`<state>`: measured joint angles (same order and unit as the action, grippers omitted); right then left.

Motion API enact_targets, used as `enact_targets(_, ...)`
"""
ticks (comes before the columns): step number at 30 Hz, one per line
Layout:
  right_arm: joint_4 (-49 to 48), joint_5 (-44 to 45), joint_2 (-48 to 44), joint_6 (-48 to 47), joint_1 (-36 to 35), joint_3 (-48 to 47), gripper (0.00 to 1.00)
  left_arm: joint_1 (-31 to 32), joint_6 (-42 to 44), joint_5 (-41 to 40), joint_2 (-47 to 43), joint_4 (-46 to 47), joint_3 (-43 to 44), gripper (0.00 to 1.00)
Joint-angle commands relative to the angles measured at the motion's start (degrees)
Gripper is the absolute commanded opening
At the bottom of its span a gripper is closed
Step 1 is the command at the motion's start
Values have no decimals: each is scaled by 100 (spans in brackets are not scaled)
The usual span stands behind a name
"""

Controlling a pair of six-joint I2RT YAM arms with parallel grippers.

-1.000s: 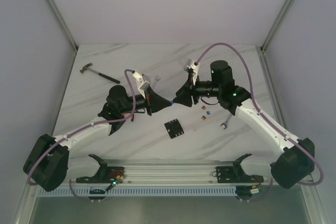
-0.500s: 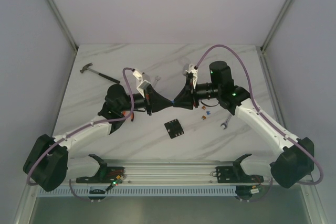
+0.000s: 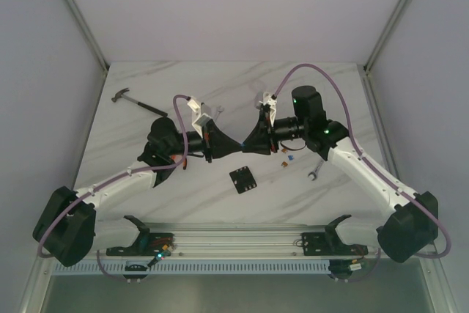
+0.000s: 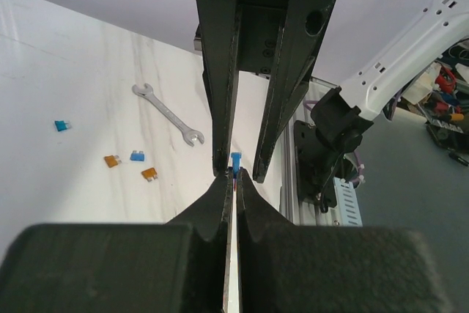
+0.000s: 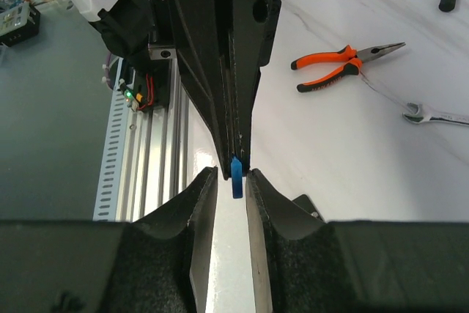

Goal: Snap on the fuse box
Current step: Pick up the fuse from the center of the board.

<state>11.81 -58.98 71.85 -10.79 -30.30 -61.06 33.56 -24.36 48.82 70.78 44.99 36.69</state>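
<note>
The fuse box (image 3: 243, 179) is a small black block lying flat on the marble table, in front of both grippers and apart from them. My left gripper (image 3: 236, 144) and right gripper (image 3: 245, 144) meet tip to tip above the table. In the left wrist view my left gripper (image 4: 234, 175) is shut on a small blue fuse (image 4: 235, 160), which sticks out past its tips. In the right wrist view my right gripper (image 5: 231, 174) is open, its jaws either side of the blue fuse (image 5: 236, 168) with gaps on both sides.
Several loose blue and amber fuses (image 3: 287, 159) and a wrench (image 3: 313, 174) lie right of the fuse box. A hammer (image 3: 135, 102) lies at the far left and a second wrench (image 3: 217, 113) behind the grippers. Orange pliers (image 5: 344, 64) lie under the left arm. A rail (image 3: 234, 243) runs along the near edge.
My right gripper has moved slightly toward the near edge. The right jaws now straddle the blue fuse. The fuse box has not moved.
</note>
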Motion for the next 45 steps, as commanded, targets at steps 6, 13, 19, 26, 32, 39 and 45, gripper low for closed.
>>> enact_targets(6,40,-245,-57,-125,106,-117,29,36,129,220,-11,142,115,0)
enact_targets(13,39,-327,-87,-117,152,-116,30,36,97,238,14,187,115,0)
enact_targets(19,31,-513,-11,-126,156,-151,21,45,41,289,66,243,130,0)
enact_targets(26,25,-601,34,-150,148,-152,0,97,-6,263,166,286,131,0)
enact_targets(32,57,-139,-18,132,148,-68,0,98,-126,-131,72,76,-15,13)
enact_targets(39,128,1734,-163,1028,-207,254,0,98,-905,-1728,-181,-192,-780,38)
enact_targets(45,469,3871,-172,1728,-859,443,0,106,-1782,-2722,-257,-694,-1227,48)
